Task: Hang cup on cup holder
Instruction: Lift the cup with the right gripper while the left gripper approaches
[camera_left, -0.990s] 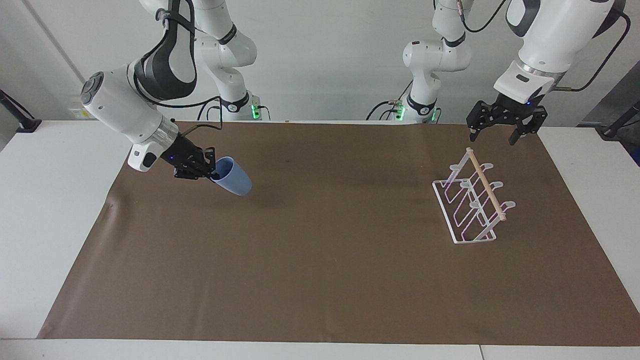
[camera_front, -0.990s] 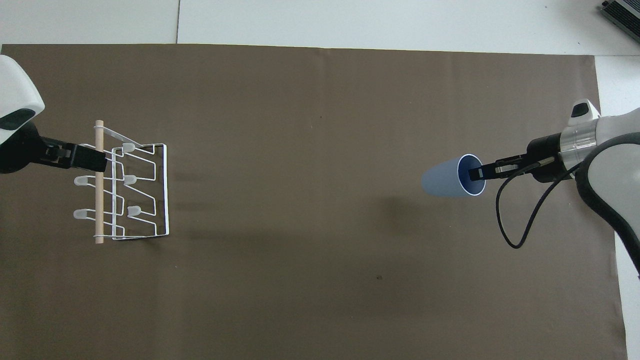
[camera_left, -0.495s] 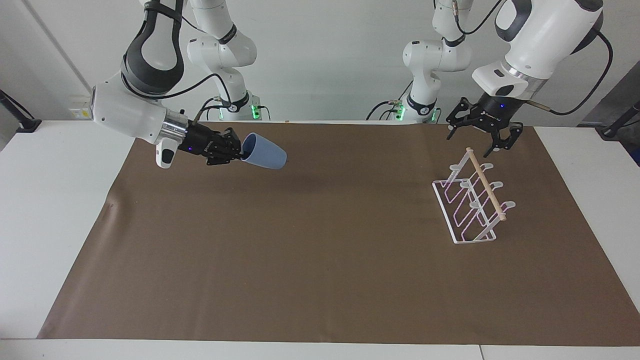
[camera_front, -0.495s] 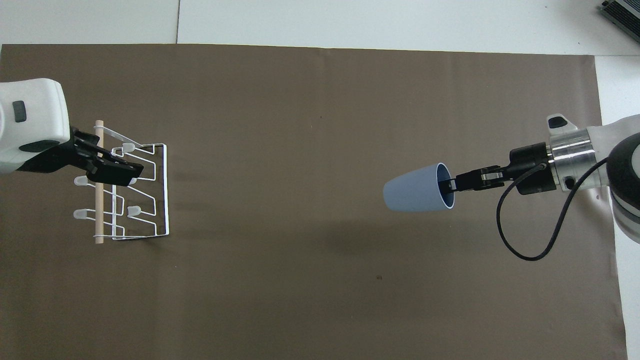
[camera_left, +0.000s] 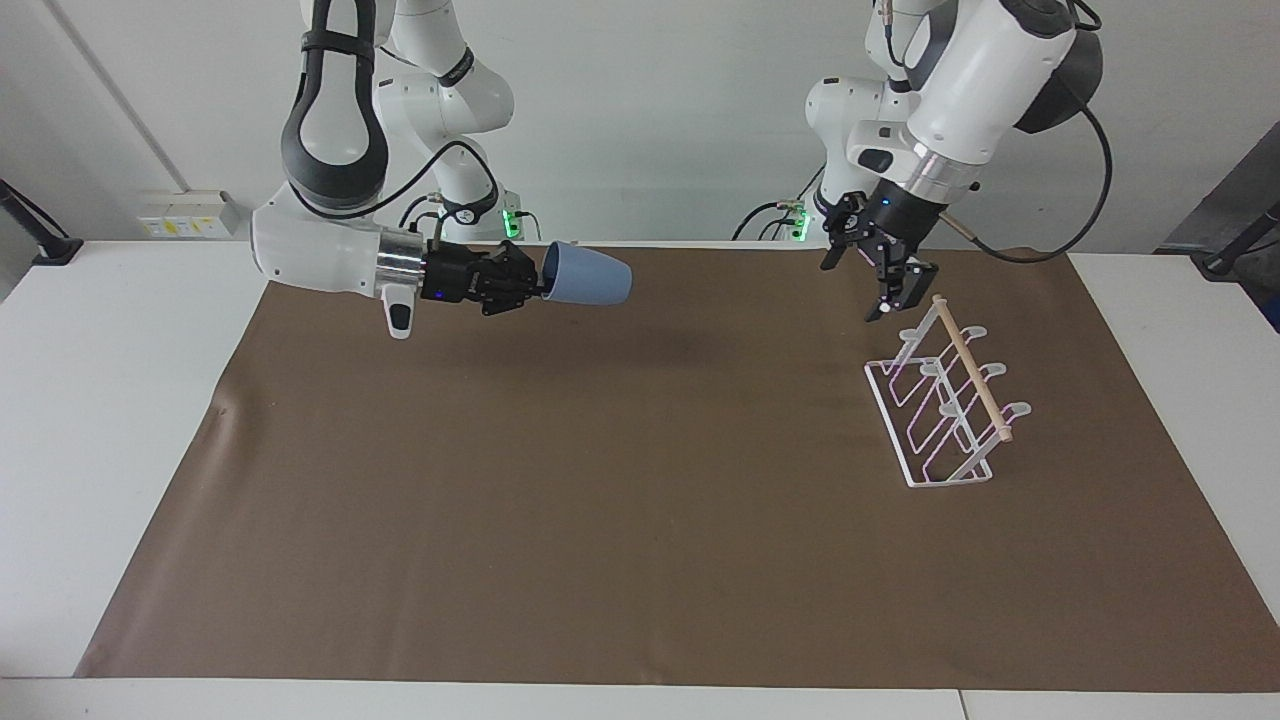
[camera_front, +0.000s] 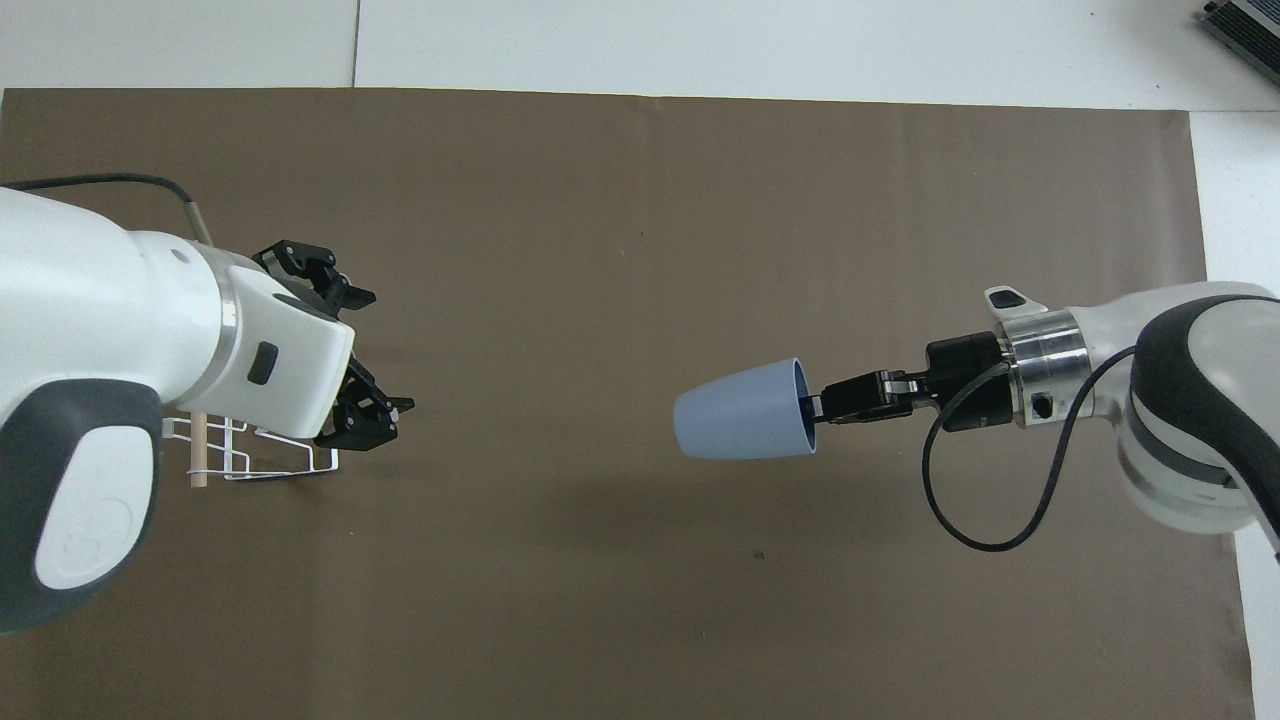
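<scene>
The cup (camera_left: 588, 274) is held by its rim in the closed jaws of the right gripper (camera_left: 533, 284), aloft over the desk (camera_left: 100, 400), well apart from the holder (camera_left: 945, 405). Hanging is not yet done. The left gripper (camera_left: 878, 276), jaws spread and empty, hovers beside the holder.

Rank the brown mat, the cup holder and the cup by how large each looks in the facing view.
1. The brown mat, by far the largest.
2. The cup holder.
3. The cup, held up by the right claw, so its apparent size is less certain.

brown mat (camera_left: 640, 520) — flat on white table (camera_left: 120, 400)
</scene>
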